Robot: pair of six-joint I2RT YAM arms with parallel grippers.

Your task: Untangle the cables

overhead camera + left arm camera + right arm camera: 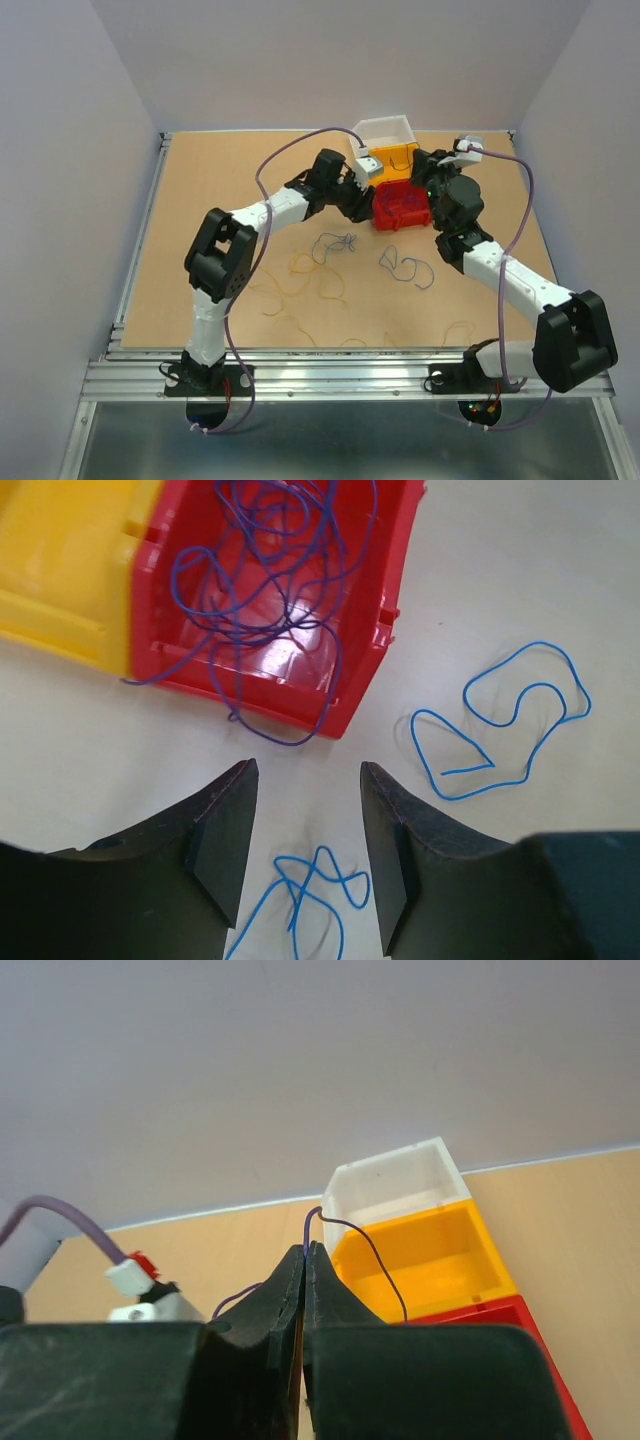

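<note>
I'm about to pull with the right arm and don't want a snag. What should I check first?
1. Right gripper shut on the thin purple wire: ok.
2. Left gripper open: ok.
3. Purple wire tangle in the red plastic bin loosened: not ok, strands cross.
4. Held wire free of that tangle: cannot tell.
5. Blue wire loop apart from the bin: ok.

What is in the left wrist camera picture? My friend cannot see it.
The left gripper stands open above a small tangle of thin blue wire on the pale table. Beyond it, a red plastic bin holds knotted thin purple wires, a yellow plastic bin beside it. Another looped blue wire lies to the right.
</note>
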